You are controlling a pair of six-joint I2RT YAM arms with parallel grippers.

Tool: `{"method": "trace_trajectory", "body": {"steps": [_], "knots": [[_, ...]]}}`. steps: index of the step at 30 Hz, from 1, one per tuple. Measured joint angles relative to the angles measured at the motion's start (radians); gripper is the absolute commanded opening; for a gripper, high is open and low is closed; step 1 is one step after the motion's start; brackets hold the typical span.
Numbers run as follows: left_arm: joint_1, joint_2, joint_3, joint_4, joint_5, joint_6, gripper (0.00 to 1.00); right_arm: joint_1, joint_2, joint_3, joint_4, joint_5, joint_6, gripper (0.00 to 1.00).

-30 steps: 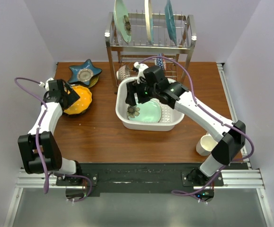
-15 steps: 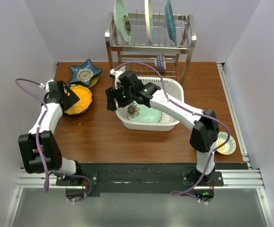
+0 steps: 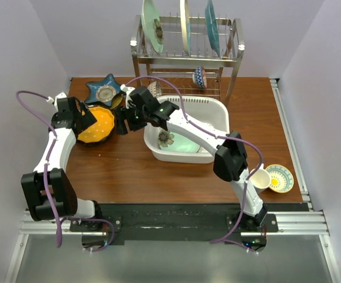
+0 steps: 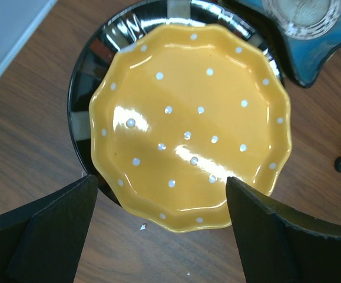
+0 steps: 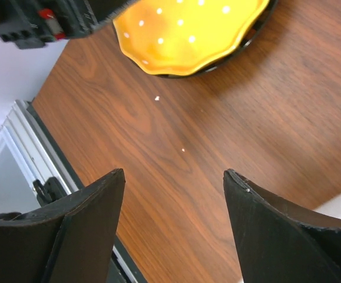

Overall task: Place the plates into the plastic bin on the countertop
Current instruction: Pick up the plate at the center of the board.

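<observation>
Orange dotted plate (image 4: 191, 118) sits atop a dark plate (image 4: 82, 88) on the worktop (image 3: 129, 171), left of the bin (image 3: 217, 112). The left hand (image 4: 159, 183) and right hand (image 5: 174, 174) hover open and empty, seemingly to pinch its rim.

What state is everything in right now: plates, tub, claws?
Plastic bin: holds a pale green plate.
Orange plate: lying on a dark plate, outside the bin.
Star plate: on the countertop.
Rack plates: standing upright.
Left jaws: open, over the orange plate.
Right jaws: open, holding nothing.
</observation>
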State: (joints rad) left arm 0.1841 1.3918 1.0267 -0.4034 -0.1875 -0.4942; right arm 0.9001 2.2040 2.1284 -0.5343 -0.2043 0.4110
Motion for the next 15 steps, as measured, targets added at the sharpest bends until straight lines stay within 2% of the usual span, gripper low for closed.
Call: {"method": "trace_trajectory", "body": {"steps": [7, 15], "knots": [[0.000, -0.038, 0.050, -0.005, -0.028, 0.053, 0.95, 0.006, 0.066, 0.031, 0.041, -0.001, 0.053, 0.66], [0.000, -0.044, 0.050, -0.009, -0.035, 0.072, 0.95, 0.010, 0.171, 0.067, 0.115, 0.000, 0.112, 0.55]]}}
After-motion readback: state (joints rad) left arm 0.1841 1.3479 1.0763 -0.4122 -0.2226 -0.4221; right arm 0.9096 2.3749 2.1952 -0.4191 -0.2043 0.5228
